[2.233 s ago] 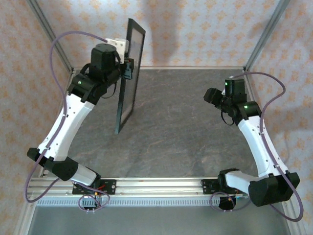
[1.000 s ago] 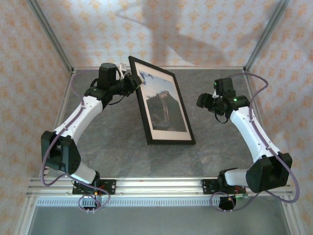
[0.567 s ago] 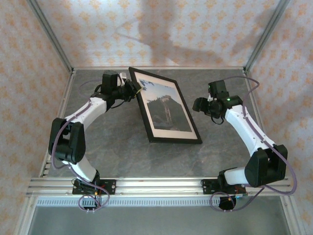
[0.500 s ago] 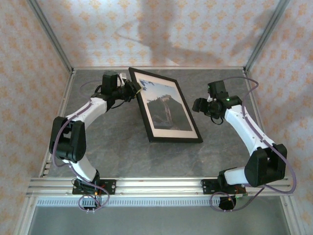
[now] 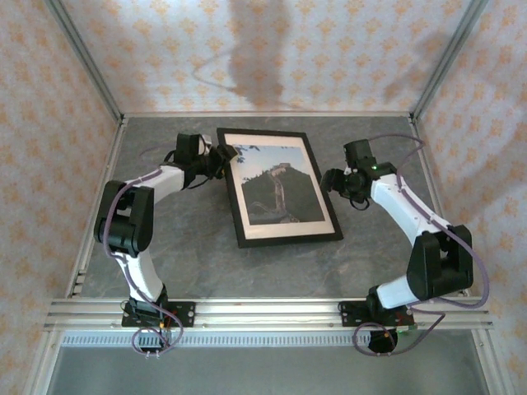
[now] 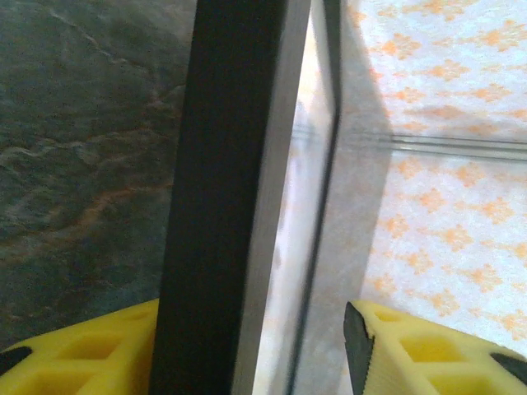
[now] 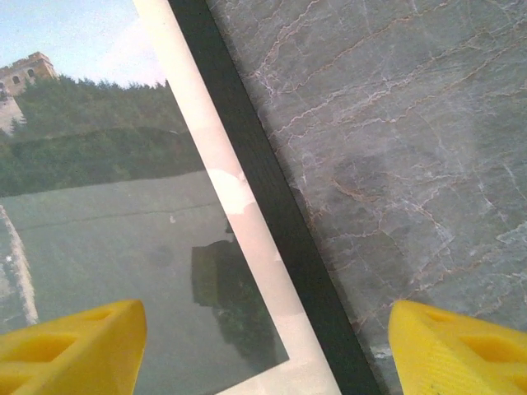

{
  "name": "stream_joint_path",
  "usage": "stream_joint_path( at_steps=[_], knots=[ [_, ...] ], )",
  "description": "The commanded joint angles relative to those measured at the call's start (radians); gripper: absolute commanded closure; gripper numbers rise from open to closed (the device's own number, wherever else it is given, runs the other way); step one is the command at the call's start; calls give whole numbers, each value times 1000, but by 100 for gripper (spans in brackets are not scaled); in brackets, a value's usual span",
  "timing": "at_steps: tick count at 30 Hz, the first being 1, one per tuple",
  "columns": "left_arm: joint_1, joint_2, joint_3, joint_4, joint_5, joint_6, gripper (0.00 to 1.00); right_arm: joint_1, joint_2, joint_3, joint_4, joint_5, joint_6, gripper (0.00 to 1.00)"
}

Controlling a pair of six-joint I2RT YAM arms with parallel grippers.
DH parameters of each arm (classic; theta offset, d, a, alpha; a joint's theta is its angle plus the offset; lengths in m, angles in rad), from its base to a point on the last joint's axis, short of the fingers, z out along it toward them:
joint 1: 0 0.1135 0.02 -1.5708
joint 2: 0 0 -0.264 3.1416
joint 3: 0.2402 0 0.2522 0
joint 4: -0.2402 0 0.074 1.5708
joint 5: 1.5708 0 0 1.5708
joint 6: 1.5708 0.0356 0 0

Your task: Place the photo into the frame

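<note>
The black frame [image 5: 285, 238] rests tilted, face up, on the grey table, and the photo [image 5: 276, 185] of a green hill under a pale sky sits inside it behind the glass. My left gripper [image 5: 221, 156] is at the frame's far left corner. Its yellow fingers [image 6: 428, 354] stand open astride the frame's black edge [image 6: 218, 206], with a gap on the right side. My right gripper [image 5: 330, 179] hovers open over the right edge, where the photo [image 7: 99, 164] and the black frame [image 7: 259, 164] show between its fingers, neither touched.
The dark stone-patterned table [image 5: 181, 247] has free room in front of the frame and on both sides. Patterned walls and metal posts [image 5: 82, 53] enclose the back and sides. The arm bases sit on the rail [image 5: 272, 313] at the near edge.
The frame went from tilted, held up by my left gripper, to less tilted, its left side still raised off the table. My left gripper has opened. The right gripper moved slightly closer to the frame's right edge.
</note>
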Motion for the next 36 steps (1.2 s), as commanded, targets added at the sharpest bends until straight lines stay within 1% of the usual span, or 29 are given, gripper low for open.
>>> stream_joint_path(
  at_steps=[1, 4, 13, 18, 23, 26, 28, 31, 36],
  knots=[
    [1, 12, 9, 28, -30, 40, 41, 6, 14, -10, 42, 5, 16, 23],
    [1, 36, 23, -5, -54, 72, 37, 6, 25, -10, 49, 8, 14, 23],
    [1, 91, 53, -108, -118, 169, 33, 6, 64, -13, 69, 6, 19, 23],
    [1, 71, 63, -211, -215, 254, 31, 6, 74, -13, 69, 13, 15, 22],
    [1, -4, 55, -308, -334, 344, 27, 5, 82, -10, 67, 30, 7, 22],
    [-8, -68, -4, -327, -396, 373, 26, 6, 96, 1, 58, 41, -7, 21],
    [-25, -116, -58, -312, -404, 379, 25, 6, 116, 11, 54, 42, -15, 19],
    [-64, -170, -129, -288, -407, 380, 23, 4, 164, 32, 54, 10, -20, 16],
    [-116, -165, -170, -278, -433, 388, 20, 4, 258, 60, 60, -25, -12, 13]
  ],
)
